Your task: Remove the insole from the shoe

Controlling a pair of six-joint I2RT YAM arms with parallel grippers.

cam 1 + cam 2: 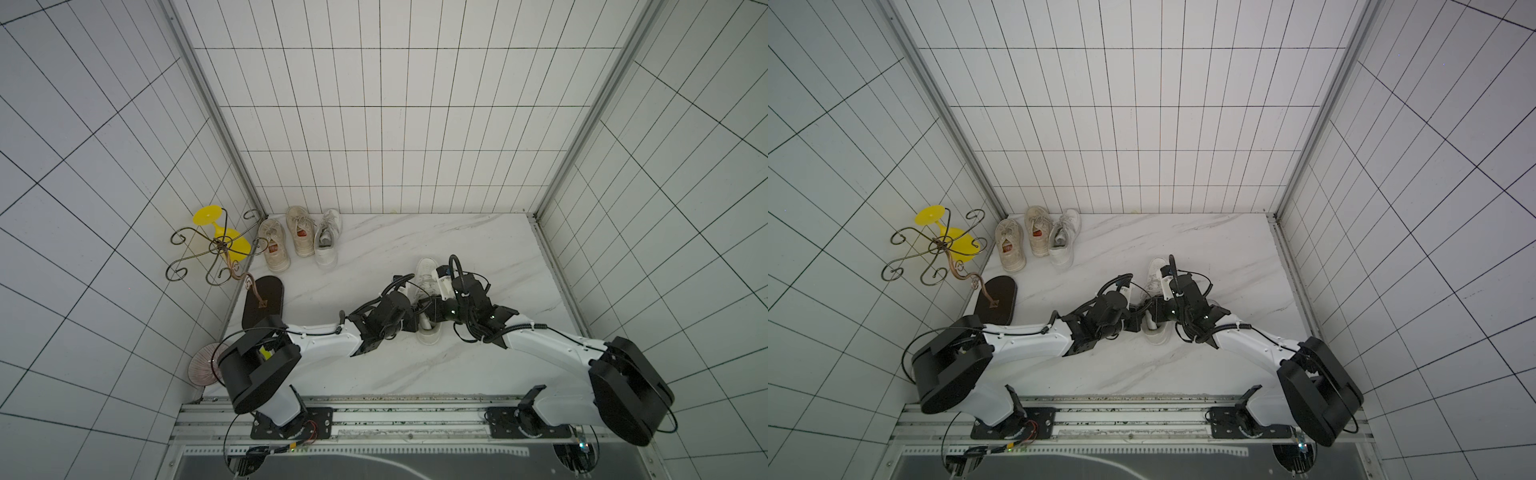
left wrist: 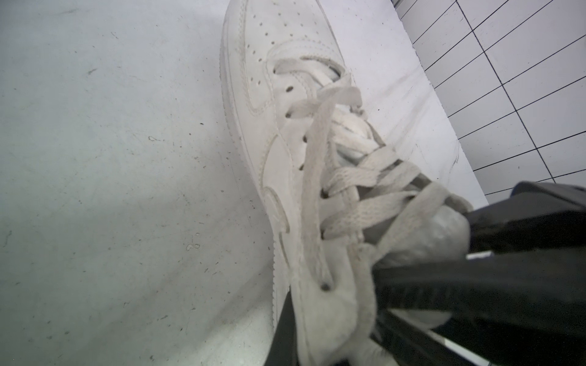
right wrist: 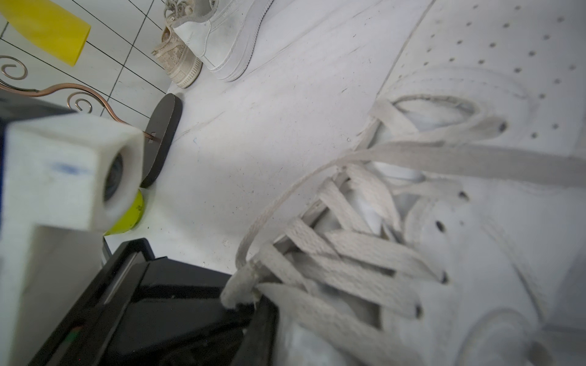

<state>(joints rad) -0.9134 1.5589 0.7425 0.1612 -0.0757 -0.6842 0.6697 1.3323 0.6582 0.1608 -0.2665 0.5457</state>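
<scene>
1. Marble table (image 1: 374, 249), tiled walls (image 1: 374, 124); white shoe (image 1: 426, 272) mid-table, toe pointing away from the arm bases.
2. Left gripper (image 2: 336, 304) clamped on the shoe's lace flap, one finger inside the opening.
3. Right gripper (image 1: 432, 308) at the opening from the opposite side; can't tell whether it's gripping.
4. Insole not visible: both grippers cover the opening.

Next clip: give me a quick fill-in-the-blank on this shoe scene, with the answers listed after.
1. Apart from the white sneaker between the arms, ___ more shoes stand in the far corner.
2. The cup hanging on the metal rack is ___.
3. The left gripper is ___ on the sneaker's side.
Missing words: three; yellow; shut.
</scene>
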